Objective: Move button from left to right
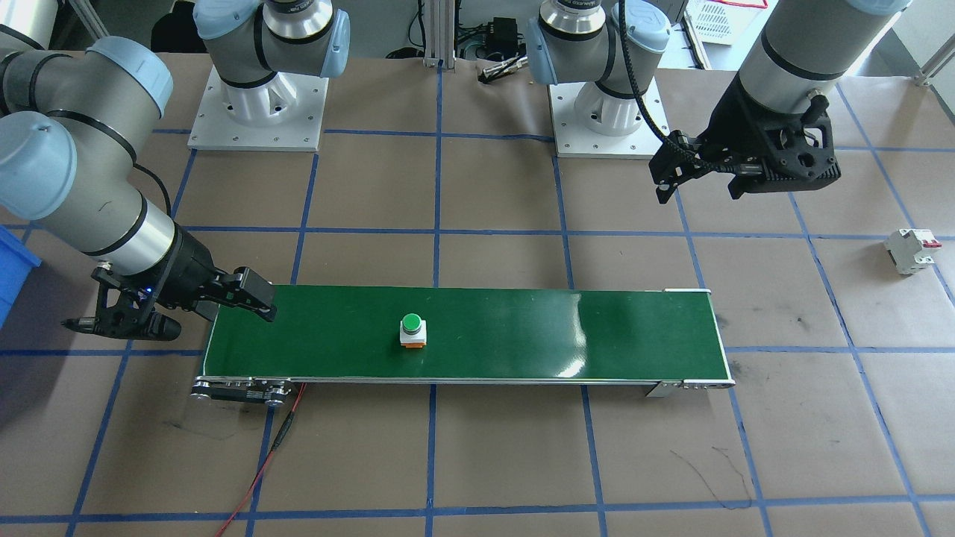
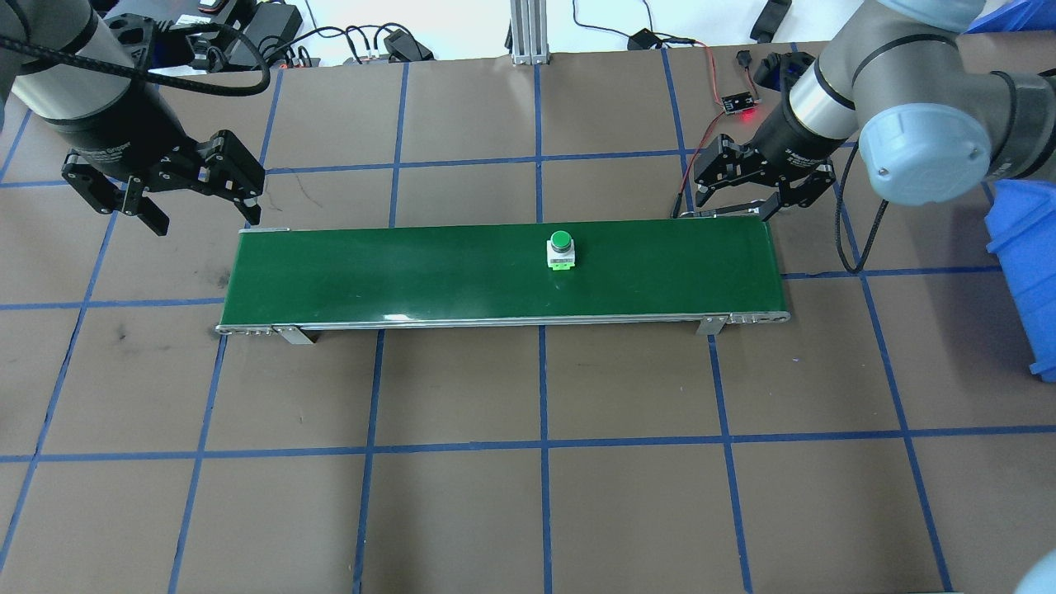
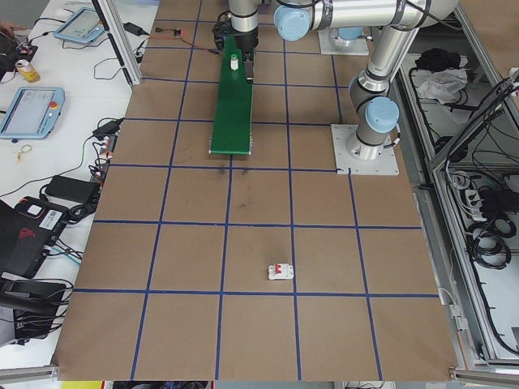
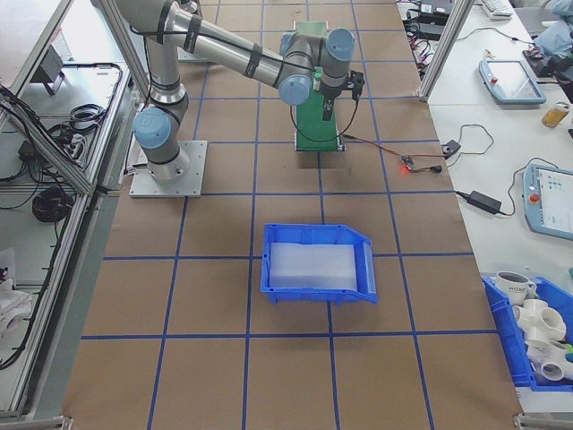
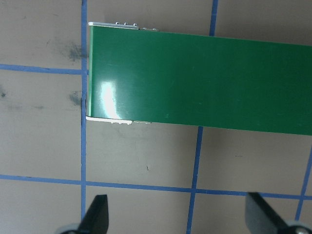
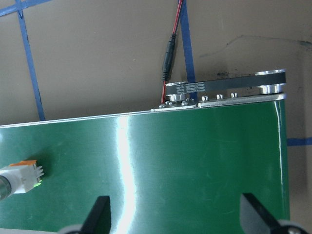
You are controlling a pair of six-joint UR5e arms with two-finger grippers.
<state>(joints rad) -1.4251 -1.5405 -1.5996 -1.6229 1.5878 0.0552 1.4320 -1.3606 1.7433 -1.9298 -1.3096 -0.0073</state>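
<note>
Now small push-button, round green cap on white square body (image 2: 561, 249), mid-frame on long green conveyor belt (image 2: 412, 272); my right gripper (image 2: 737, 206) and left gripper (image 2: 202, 216) both spread wide, empty; light, rigid, smooth; pinch flat body sides

The button (image 6: 19, 178) is cut off by the right wrist view's edge
</note>
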